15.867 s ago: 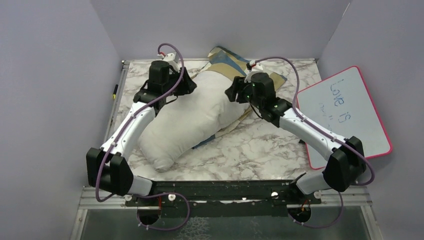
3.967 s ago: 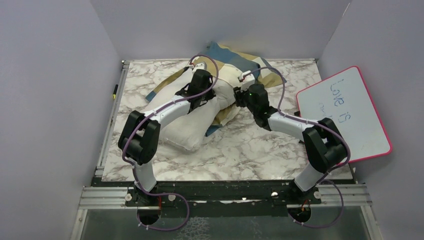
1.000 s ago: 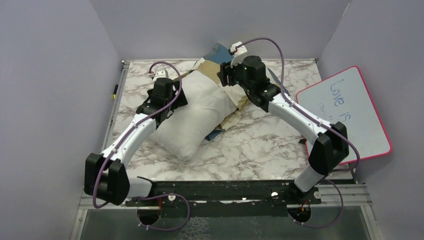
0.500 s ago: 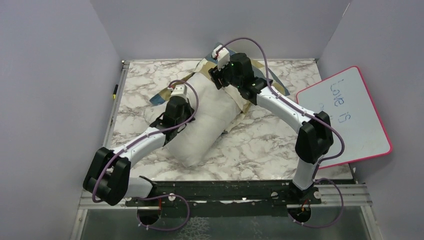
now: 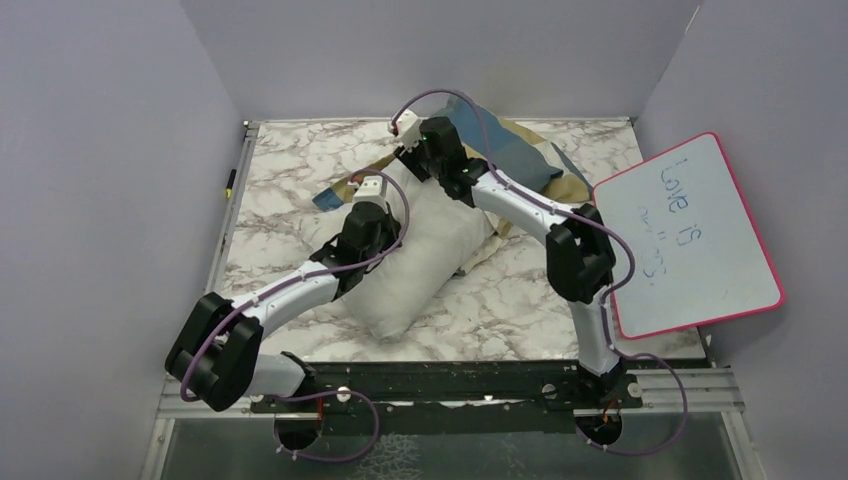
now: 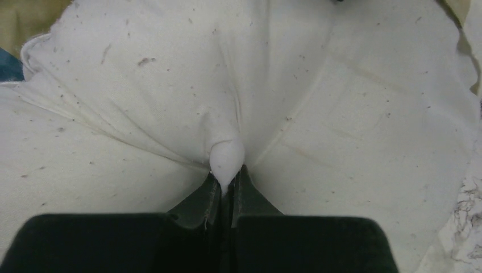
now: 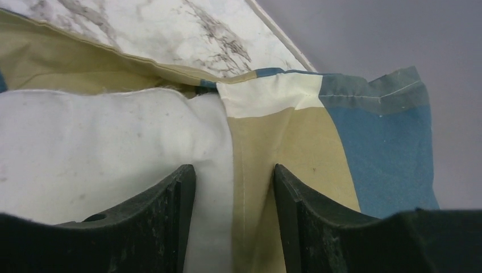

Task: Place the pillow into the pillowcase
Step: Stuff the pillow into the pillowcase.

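A plump off-white pillow (image 5: 420, 255), its plain fabric flecked with small dark specks, lies slantwise on a marble-patterned table (image 5: 520, 300), one corner pointing toward the arm bases. The pillowcase (image 5: 510, 150), thin cloth in blue, tan and cream blocks, lies crumpled at the pillow's far end and spreads out to its far right. A blue and tan flap also shows from under the pillow's left side. Most of the pillow is bare, outside the case. The left gripper (image 6: 227, 185) sits on the pillow's middle, jaws pressed together on a small pinch of white fabric that bulges up at the tips, with creases running away from it. The right gripper (image 7: 233, 173) is at the pillow's far end, jaws standing apart. The pillow's white edge and the pillowcase's stitched tan hem lie side by side in the gap, neither clearly squeezed. Well to the right of the pillow, a pink-rimmed whiteboard (image 5: 690, 235) with handwriting lies partly over the table's edge. Far left of the pillow, a small dark pen-like thing (image 5: 230, 182) lies along the table's rim.
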Available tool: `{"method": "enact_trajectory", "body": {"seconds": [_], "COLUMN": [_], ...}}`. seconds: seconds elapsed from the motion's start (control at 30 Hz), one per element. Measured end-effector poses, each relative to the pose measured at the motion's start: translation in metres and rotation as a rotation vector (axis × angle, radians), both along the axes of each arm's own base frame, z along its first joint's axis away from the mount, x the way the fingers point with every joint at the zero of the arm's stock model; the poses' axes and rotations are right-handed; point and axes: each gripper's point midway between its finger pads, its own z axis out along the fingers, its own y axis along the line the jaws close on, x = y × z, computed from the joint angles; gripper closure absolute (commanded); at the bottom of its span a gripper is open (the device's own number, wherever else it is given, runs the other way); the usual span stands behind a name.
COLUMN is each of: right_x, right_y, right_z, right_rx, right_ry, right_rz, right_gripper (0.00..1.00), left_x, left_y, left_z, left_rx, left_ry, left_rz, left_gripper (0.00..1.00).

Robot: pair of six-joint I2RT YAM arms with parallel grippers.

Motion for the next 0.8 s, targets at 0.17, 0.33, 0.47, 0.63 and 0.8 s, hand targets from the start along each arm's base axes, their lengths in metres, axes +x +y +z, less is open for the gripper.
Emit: {"method": "enact_trajectory", "body": {"seconds": [0.17,0.33,0.47,0.63,0.8], "right_x": [0.032,0.04,0.035,0.01,-0.028], "right_y": [-0.002,-0.003,0.004,0.028,0.044], "right_z": [-0.017,-0.031,-0.031,-0.031,-0.013], "right_rx": [-0.08,-0.128,-0.118,0.009,0.197], "right_ry": [-0.042,-0.032,-0.006,0.107,0.193], "right_rz": [-0.099,-0.137,-0.114,0.039,0.167], "right_gripper": [0.61,0.95,1.0,1.0,1.0], "left_x": [0.001,0.002,0.002,0.01,0.021], "left_y": [0.0,-0.001,-0.001,-0.004,-0.009], "left_z": [0.0,0.0,0.0,0.0,-0.003], "left_rx": [0.004,0.007,0.008,0.024,0.067], "left_ry": [-0.008,-0.013,-0.017,-0.012,0.023], "left_rz": [0.014,0.023,0.03,0.043,0.043], "left_gripper": [1.0,1.0,1.0,1.0,1.0]}}
